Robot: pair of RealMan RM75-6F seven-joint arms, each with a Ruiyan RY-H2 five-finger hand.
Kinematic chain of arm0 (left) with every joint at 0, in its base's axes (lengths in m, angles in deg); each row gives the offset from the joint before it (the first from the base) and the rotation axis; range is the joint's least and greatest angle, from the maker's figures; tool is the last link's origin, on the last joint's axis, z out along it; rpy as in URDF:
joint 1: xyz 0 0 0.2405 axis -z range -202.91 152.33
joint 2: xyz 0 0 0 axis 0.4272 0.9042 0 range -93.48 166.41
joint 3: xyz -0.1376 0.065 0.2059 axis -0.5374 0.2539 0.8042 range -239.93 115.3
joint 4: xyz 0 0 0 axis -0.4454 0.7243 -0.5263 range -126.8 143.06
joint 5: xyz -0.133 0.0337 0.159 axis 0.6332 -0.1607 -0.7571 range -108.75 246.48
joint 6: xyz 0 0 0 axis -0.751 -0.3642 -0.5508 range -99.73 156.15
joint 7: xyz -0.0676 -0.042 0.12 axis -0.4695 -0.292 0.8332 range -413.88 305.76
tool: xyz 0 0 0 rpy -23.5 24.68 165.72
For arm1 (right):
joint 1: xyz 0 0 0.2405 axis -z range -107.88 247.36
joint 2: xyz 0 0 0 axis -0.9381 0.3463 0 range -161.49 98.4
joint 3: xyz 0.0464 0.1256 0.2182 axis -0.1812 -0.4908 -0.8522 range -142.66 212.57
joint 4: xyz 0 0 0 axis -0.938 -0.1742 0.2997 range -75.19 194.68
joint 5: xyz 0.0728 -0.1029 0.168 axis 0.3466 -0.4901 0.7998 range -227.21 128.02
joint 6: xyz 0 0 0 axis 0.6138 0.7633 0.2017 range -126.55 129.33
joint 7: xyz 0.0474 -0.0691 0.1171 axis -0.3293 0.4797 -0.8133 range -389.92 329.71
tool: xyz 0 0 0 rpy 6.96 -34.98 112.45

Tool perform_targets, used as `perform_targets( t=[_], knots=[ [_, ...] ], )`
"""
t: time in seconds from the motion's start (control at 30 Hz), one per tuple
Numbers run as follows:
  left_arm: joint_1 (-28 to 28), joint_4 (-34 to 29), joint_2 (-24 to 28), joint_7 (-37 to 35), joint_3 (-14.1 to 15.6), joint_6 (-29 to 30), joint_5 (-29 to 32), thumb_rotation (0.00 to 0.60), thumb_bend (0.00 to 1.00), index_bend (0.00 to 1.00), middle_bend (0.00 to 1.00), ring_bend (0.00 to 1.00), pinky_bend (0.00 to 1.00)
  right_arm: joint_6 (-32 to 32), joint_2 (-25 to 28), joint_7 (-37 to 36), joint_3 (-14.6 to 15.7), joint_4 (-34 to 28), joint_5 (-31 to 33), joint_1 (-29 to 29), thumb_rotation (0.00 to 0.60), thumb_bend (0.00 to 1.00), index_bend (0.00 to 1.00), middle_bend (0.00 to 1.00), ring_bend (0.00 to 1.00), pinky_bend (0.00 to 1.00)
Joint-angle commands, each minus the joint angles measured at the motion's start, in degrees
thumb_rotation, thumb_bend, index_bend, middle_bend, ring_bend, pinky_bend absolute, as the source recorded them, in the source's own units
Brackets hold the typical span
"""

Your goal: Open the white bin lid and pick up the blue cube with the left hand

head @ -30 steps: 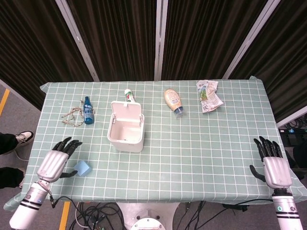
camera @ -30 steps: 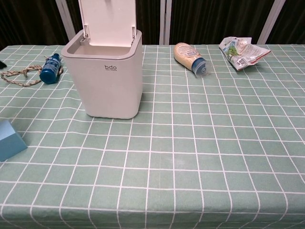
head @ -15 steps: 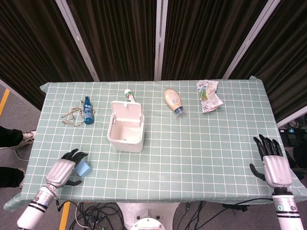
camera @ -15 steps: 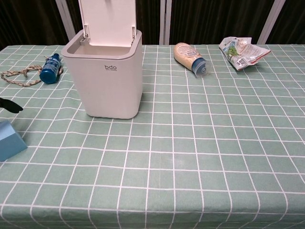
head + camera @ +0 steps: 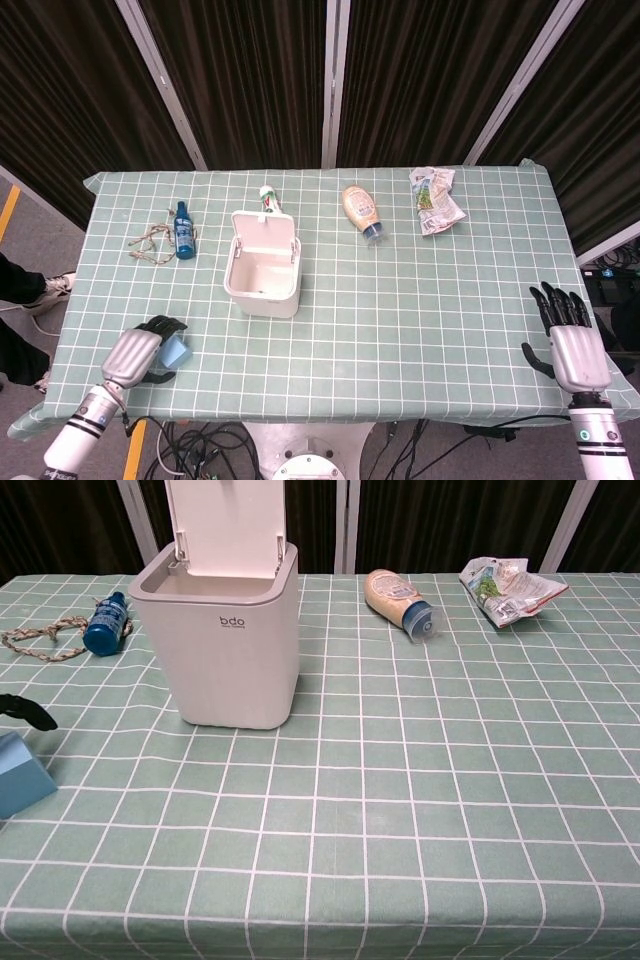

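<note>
The white bin (image 5: 263, 272) stands mid-left on the table with its lid (image 5: 266, 232) tipped up and back; in the chest view the bin (image 5: 222, 645) and raised lid (image 5: 225, 525) fill the upper left. The blue cube (image 5: 178, 352) lies near the front left edge and also shows at the chest view's left border (image 5: 22, 776). My left hand (image 5: 138, 352) sits against the cube's left side, with fingers curved over its far side and the thumb at its near side. One dark fingertip (image 5: 30, 712) shows just behind the cube, a small gap between them. My right hand (image 5: 571, 340) lies open at the front right.
A blue bottle (image 5: 183, 230) and a tangle of cord (image 5: 150, 243) lie at the far left. A small white bottle (image 5: 269, 197) stands behind the bin. A sauce bottle (image 5: 361, 211) and a crumpled wrapper (image 5: 436, 200) lie at the back right.
My left hand has drawn in toward the cube from the left and its fingers have curled around it. The cube has stayed on the table. The right hand is still.
</note>
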Motion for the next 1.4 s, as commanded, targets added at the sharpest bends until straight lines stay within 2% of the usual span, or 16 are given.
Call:
perform_targets(
  t=[0.03, 0.3, 0.57, 0.8, 0.97, 1.1, 1.27, 1.4],
  knots=[
    [0.0, 0.4, -0.5, -0.4, -0.3, 0.6, -0.2, 0.6, 0.16, 0.26, 0.25, 0.2, 0.45, 0.1, 0.0, -0.1, 0.0, 0.0, 0.0, 0.0, 0.6, 0.22, 0.0, 0.0, 0.0, 0.0],
    [0.4, 0.4, -0.9, -0.3, -0.7, -0.3, 0.3, 0.6, 0.24, 0.34, 0.34, 0.29, 0.54, 0.6, 0.1, -0.1, 0.2, 0.0, 0.2, -0.1, 0.6, 0.22, 0.0, 0.0, 0.0, 0.0],
    [0.3, 0.5, -1.1, -0.5, -1.0, 0.3, 0.3, 0.6, 0.31, 0.4, 0.4, 0.35, 0.58, 0.7, 0.2, 0.0, 0.1, -0.1, 0.6, -0.1, 0.6, 0.22, 0.0, 0.0, 0.0, 0.0],
    [-0.4, -2.5, 1.5, 0.6, -1.9, 3.5, -0.5, 0.6, 0.32, 0.42, 0.42, 0.37, 0.6, 0.7, 0.1, 0.1, 0.2, 0.0, 0.6, -0.1, 0.6, 0.22, 0.0, 0.0, 0.0, 0.0],
    [-1.0, -8.5, 7.4, 2.4, -4.8, 9.6, -2.0, 0.6, 0.32, 0.42, 0.42, 0.37, 0.6, 0.6, 0.1, 0.0, 0.1, 0.1, 0.7, -0.1, 0.6, 0.22, 0.0, 0.0, 0.0, 0.0],
    [1.4, -14.5, 11.7, 4.8, -8.0, 10.8, -4.7, 0.6, 0.32, 0.42, 0.42, 0.37, 0.6, 0.6, -0.1, -0.3, 0.0, 0.3, 0.7, -0.1, 0.6, 0.22, 0.0, 0.0, 0.0, 0.0],
    [6.4, -20.9, 14.2, 7.9, -12.3, 8.1, -6.5, 0.6, 0.32, 0.42, 0.42, 0.37, 0.6, 0.7, -0.2, -0.4, 0.1, 0.5, 0.6, -0.2, 0.6, 0.22, 0.0, 0.0, 0.0, 0.0],
    [11.8, -23.8, 13.6, 9.5, -15.6, 2.6, -4.8, 0.6, 0.32, 0.42, 0.42, 0.37, 0.6, 0.4, -0.1, -0.8, -0.2, 0.7, 0.8, -0.1, 0.6, 0.22, 0.0, 0.0, 0.0, 0.0]
  ],
)
